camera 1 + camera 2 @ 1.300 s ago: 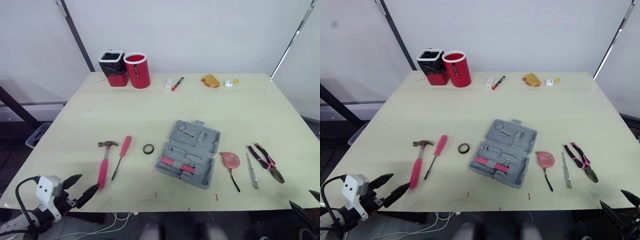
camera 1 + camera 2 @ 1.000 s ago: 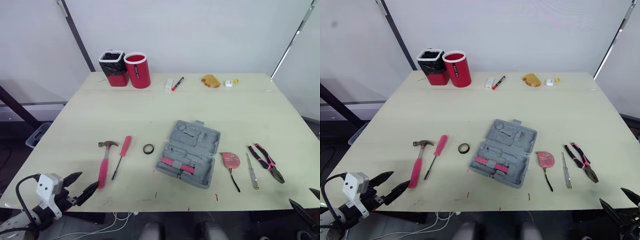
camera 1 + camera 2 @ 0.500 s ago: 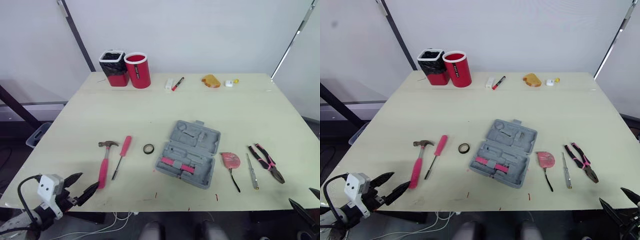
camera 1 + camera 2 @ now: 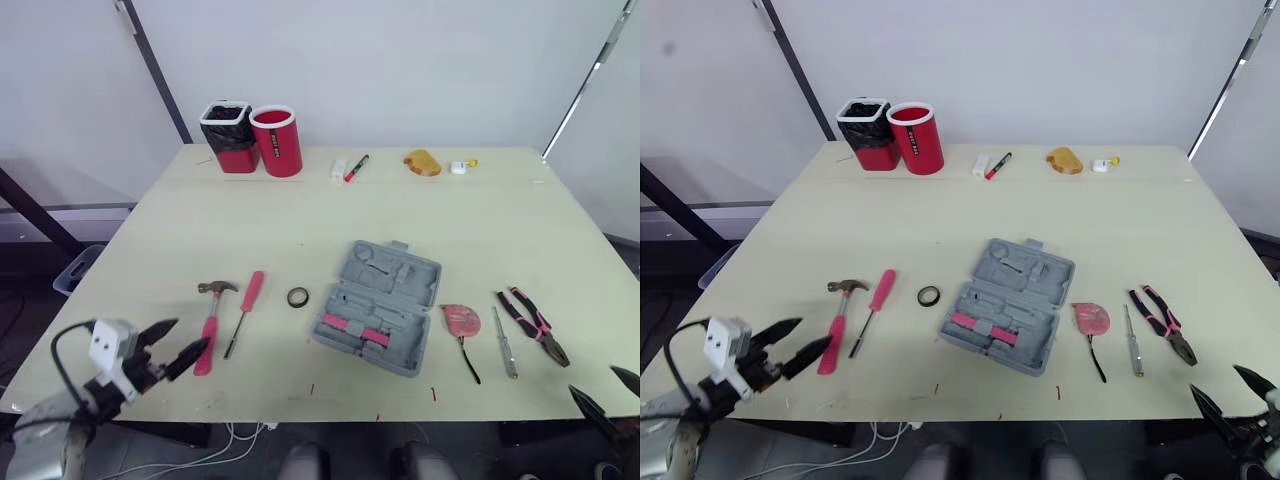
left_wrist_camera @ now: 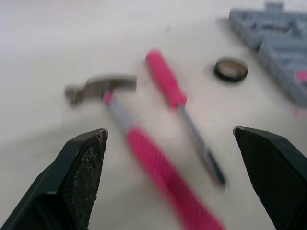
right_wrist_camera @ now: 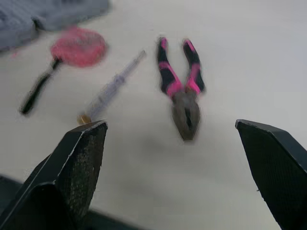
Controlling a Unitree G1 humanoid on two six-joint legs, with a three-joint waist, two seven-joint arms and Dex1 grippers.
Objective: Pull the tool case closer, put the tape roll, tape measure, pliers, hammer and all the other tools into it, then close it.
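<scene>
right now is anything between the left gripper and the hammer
Nothing visible does. The open left gripper is close to the hammer at its handle end, with bare table between them. The screwdriver lies alongside the hammer on its right, off that line.

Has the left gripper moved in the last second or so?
Yes. The left gripper has come forward over the table's near edge toward the hammer, which has stayed put. Its open fingers now reach beside the pink handle's near end.
</scene>
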